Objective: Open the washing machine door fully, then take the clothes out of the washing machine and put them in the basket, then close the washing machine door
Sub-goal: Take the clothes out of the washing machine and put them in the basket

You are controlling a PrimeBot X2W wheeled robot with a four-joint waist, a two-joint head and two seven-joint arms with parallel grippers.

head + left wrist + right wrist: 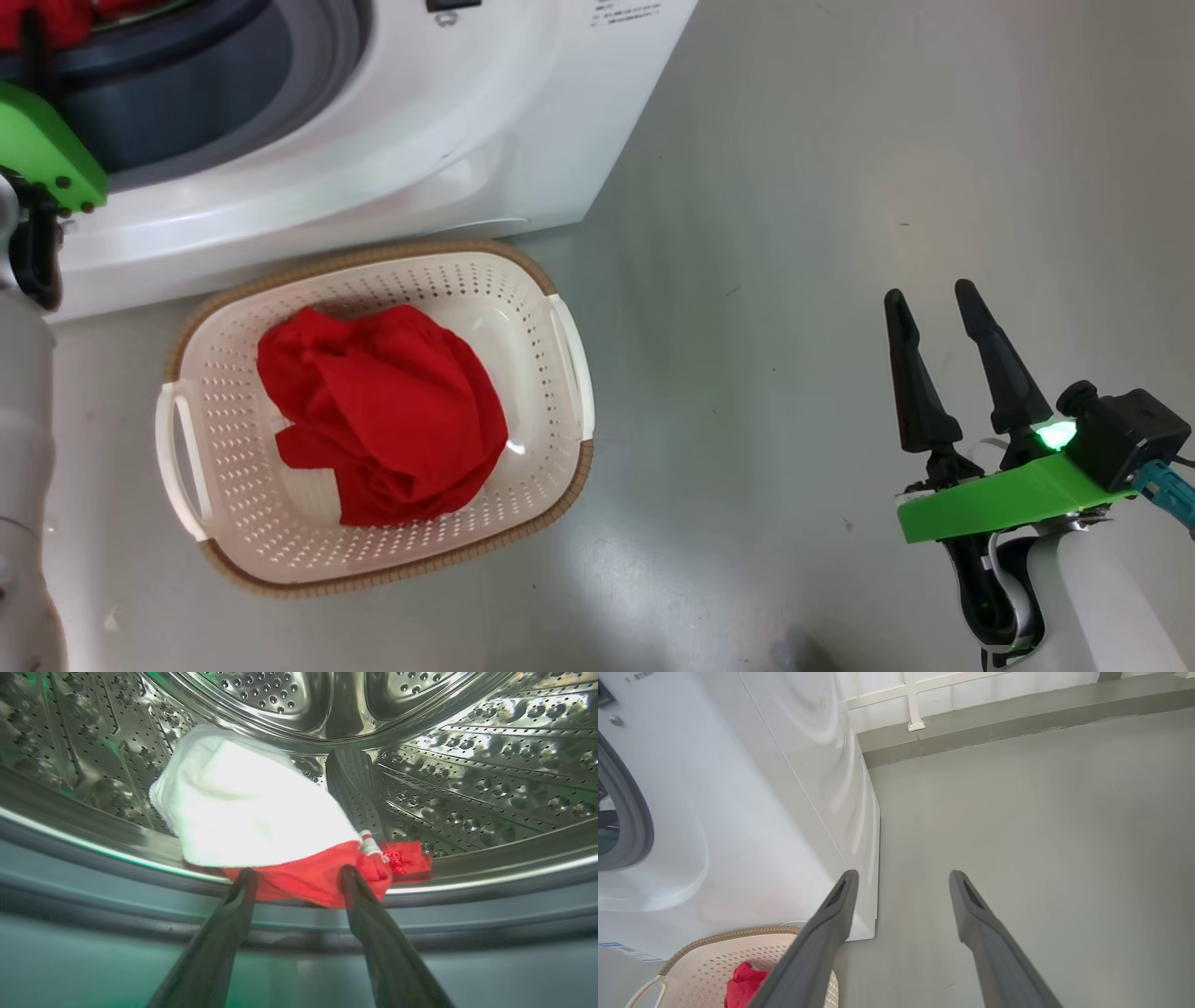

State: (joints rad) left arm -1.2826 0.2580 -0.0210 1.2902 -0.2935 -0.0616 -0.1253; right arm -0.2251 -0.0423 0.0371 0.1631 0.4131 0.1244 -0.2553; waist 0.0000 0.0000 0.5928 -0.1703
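The washing machine (392,140) stands at the upper left, and its door is out of view. In the left wrist view my left gripper (298,872) is open at the steel drum's (467,765) front lip. Its fingertips sit on either side of the red edge of a red and white garment (261,821) lying there. More red cloth (47,19) shows inside the opening. The basket (373,257) sits on the floor before the machine with a crumpled red garment (383,411) in it. My right gripper (930,291) hangs open and empty over the floor, right of the basket.
Grey floor (794,280) spreads to the right of the machine and basket. In the right wrist view a low grey ledge (994,723) and a white wall run behind the machine. My left forearm (23,420) stands at the left edge beside the basket.
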